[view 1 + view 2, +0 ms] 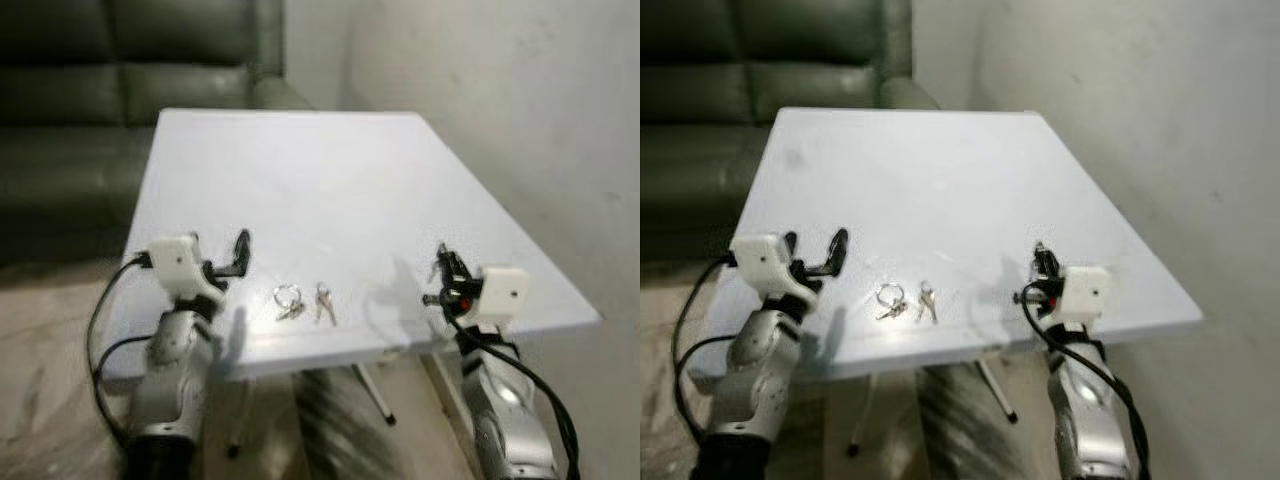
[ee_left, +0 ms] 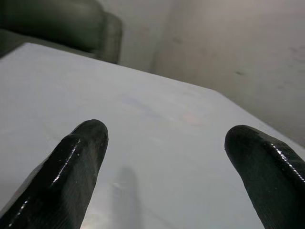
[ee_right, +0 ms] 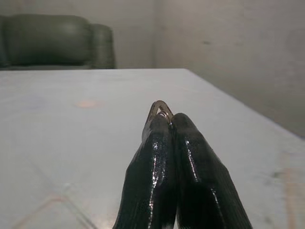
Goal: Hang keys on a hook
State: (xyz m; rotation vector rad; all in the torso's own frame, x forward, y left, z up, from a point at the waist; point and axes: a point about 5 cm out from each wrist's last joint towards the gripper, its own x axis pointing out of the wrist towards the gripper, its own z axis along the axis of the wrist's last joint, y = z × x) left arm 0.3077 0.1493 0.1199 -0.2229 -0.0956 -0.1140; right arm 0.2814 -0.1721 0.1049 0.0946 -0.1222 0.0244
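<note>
Pinching a key, its lower part hidden between pressed fingers, the right gripper (image 3: 167, 119) hovers over the white table (image 1: 300, 180). Keys (image 1: 302, 302) lie between it and the spread left gripper (image 2: 167, 138). Dark sofa (image 1: 120, 80) behind.

Home living room: sofa (image 1: 120, 90); table (image 1: 330, 180)

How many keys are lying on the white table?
At least 3 small silver keys, it seems, though they are tiny. One lies by the metal ring near the table's front edge; the others lie just right of it. More could be bunched together.
</note>
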